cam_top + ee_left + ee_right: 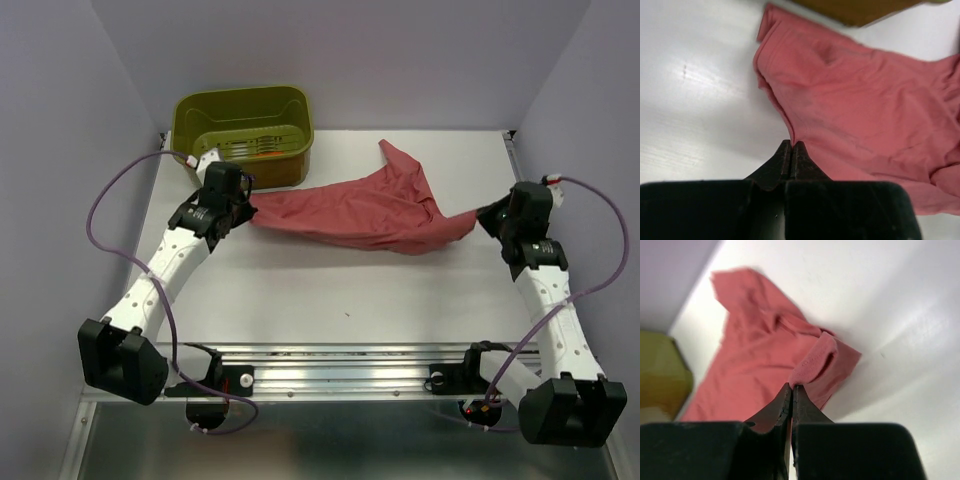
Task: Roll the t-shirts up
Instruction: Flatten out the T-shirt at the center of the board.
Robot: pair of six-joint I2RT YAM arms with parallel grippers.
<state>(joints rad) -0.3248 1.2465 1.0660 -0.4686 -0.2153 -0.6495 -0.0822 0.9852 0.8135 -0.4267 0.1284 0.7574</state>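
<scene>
A dusty rose t-shirt (360,210) lies stretched across the white table between my two arms. At its left end my left gripper (245,205) is shut on the t-shirt's edge; in the left wrist view the cloth (860,105) runs up out of the closed tips of the left gripper (792,144). My right gripper (483,217) is shut on the t-shirt's right corner. In the right wrist view a hemmed fold of the t-shirt (815,362) sits pinched at the tips of the right gripper (792,386). One pointed flap (400,160) sticks toward the back.
An olive-green plastic tub (243,132) stands at the back left, just behind my left gripper, with something orange inside (266,152). Lilac walls close in the table at the back and both sides. A metal rail (340,362) runs along the near edge.
</scene>
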